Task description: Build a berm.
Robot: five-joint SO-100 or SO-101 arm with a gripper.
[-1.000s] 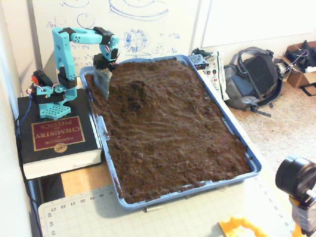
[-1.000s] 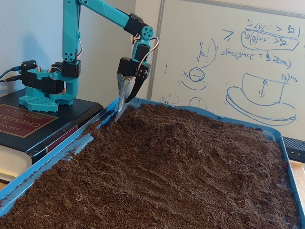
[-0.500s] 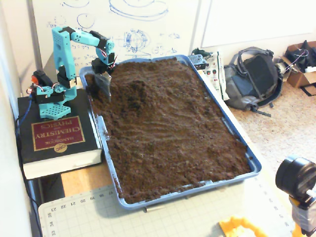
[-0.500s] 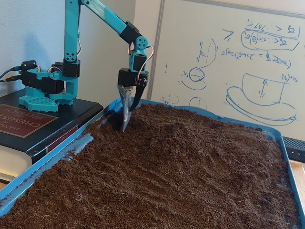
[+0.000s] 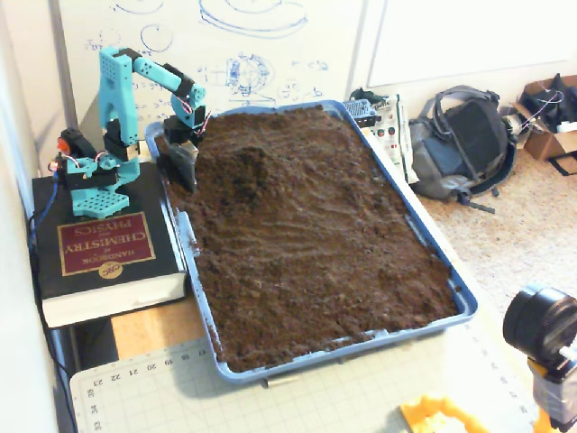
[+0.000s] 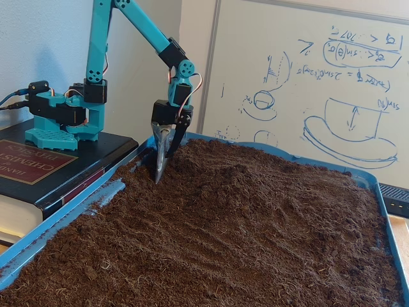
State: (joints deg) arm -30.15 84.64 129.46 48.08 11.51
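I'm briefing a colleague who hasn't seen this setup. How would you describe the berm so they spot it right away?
Start at the big blue tray filled with dark brown soil. In a fixed view, go to its far left corner, near the turquoise arm standing on a book. Just right of the gripper the berm rises as a rounded mound, higher than the flat, faintly rippled soil around it.

The teal arm rises straight up from its base, bends at the elbow and slopes down to the wrist. The hand (image 5: 183,171) (image 6: 158,167) hangs nearly vertical, tip pointing down, its two fingers (image 6: 160,152) drawn close together into a narrow point.
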